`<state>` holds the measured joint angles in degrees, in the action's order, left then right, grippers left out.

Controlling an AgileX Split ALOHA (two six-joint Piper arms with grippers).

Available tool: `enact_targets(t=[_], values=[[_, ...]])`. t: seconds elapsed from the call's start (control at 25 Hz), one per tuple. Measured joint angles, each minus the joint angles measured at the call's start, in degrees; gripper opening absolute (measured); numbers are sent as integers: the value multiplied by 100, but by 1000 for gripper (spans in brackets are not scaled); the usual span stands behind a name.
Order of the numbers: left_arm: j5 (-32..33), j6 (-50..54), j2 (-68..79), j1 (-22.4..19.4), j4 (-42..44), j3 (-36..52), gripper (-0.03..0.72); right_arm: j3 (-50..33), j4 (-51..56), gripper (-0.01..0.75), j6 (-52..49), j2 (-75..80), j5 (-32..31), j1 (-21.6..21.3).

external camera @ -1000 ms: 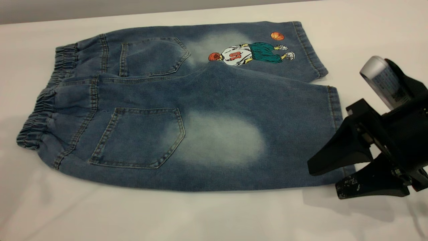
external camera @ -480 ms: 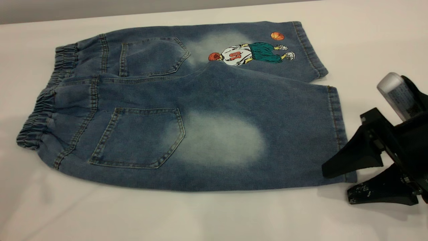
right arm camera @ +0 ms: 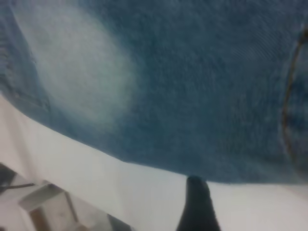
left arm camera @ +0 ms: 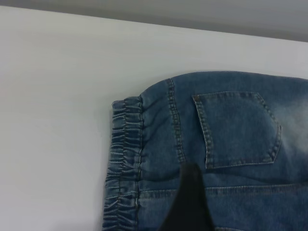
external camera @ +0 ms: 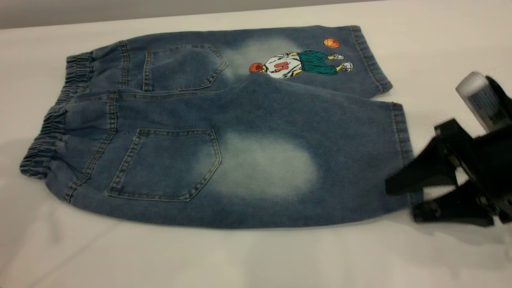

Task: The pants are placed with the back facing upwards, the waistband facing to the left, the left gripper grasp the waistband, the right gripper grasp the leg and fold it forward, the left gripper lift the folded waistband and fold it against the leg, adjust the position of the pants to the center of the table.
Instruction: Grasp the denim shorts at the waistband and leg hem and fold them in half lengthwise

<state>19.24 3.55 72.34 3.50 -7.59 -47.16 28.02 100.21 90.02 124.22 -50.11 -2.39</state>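
Denim shorts [external camera: 224, 132] lie flat on the white bench [external camera: 240, 260], back pockets up, ruffled waistband [external camera: 52, 128] at the exterior view's left. The right end effector [external camera: 402, 199] sits at the stitched hem corner of the plain leg [external camera: 340, 160], fingers spread, one above the hem and one low beside it. Of the left end effector [left arm camera: 190, 202] one dark finger shows above the waistband area; whether it is released or clenched cannot be told.

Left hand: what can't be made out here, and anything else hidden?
- Left hand: outside the exterior view; its wrist view shows one dark finger cut by the edge, so open or shut is unclear.
- Leg hem corner: exterior view, covered by the open right hand.
- Pants front: face down.
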Motion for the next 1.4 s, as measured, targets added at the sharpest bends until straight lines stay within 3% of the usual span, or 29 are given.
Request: enact_targets(t=[0.2, 0.32, 0.44, 0.6, 0.88, 1.04, 1.24, 1.4], values=[[0, 0, 3, 0, 0, 0, 539, 47, -14, 435, 0, 0, -904, 0], [0, 0, 6, 0, 0, 0, 539, 47, -14, 435, 0, 0, -990, 0], [5, 0, 6, 0, 0, 0, 539, 47, -14, 435, 0, 0, -705, 0], [5, 0, 6, 0, 0, 0, 539, 47, -19, 435, 0, 0, 207, 0], [5, 0, 6, 0, 0, 0, 539, 59, -42, 433, 0, -5, 453, 0], [5, 0, 6, 0, 0, 0, 539, 146, -22, 433, -5, 0, 121, 0], [5, 0, 6, 0, 0, 0, 539, 216, -14, 433, -5, 5, -857, 0], [5, 0, 6, 0, -5, 0, 539, 216, -20, 433, -5, 5, -983, 0]])
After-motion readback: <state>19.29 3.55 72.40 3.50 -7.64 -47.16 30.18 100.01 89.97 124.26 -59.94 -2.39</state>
